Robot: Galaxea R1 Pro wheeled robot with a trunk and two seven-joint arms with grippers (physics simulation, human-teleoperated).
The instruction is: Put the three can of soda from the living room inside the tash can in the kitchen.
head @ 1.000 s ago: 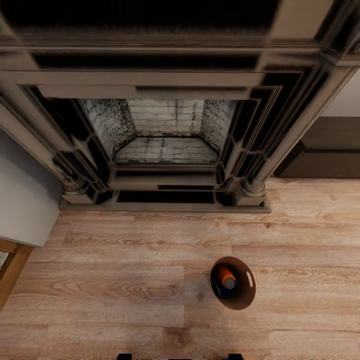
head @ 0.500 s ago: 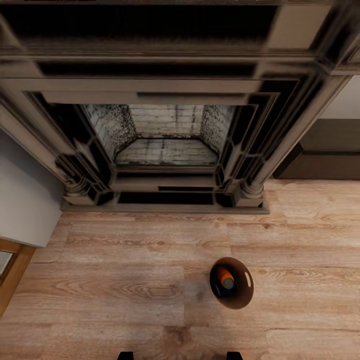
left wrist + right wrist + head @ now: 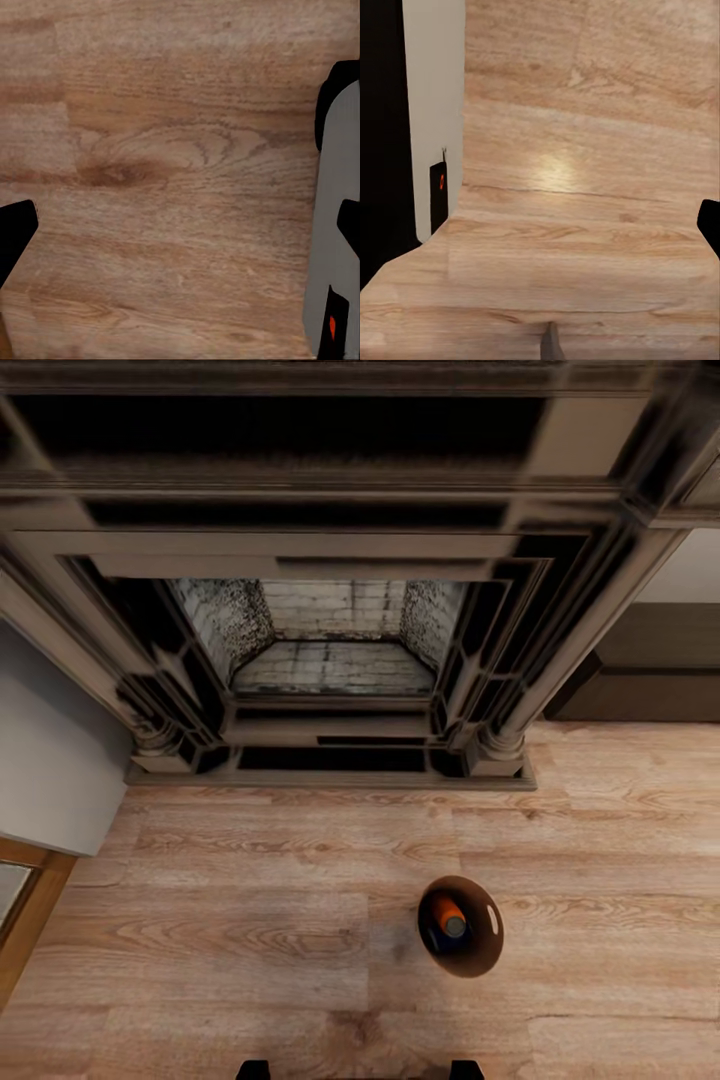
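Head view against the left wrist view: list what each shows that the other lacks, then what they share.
Head view alone: a dark carved fireplace with a pale brick firebox, and a small round bin with a brown inside standing on the floor, holding an orange-red soda can with a dark shape beside it. Left wrist view alone: a grey and black robot part at the frame edge, close over the boards. Both share the light wood plank floor.

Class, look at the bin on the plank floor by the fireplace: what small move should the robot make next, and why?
Probably keep straightening up and drawing back from the bin. It stands on the floor before the fireplace, with an orange can in it; neither wrist view shows anything held.
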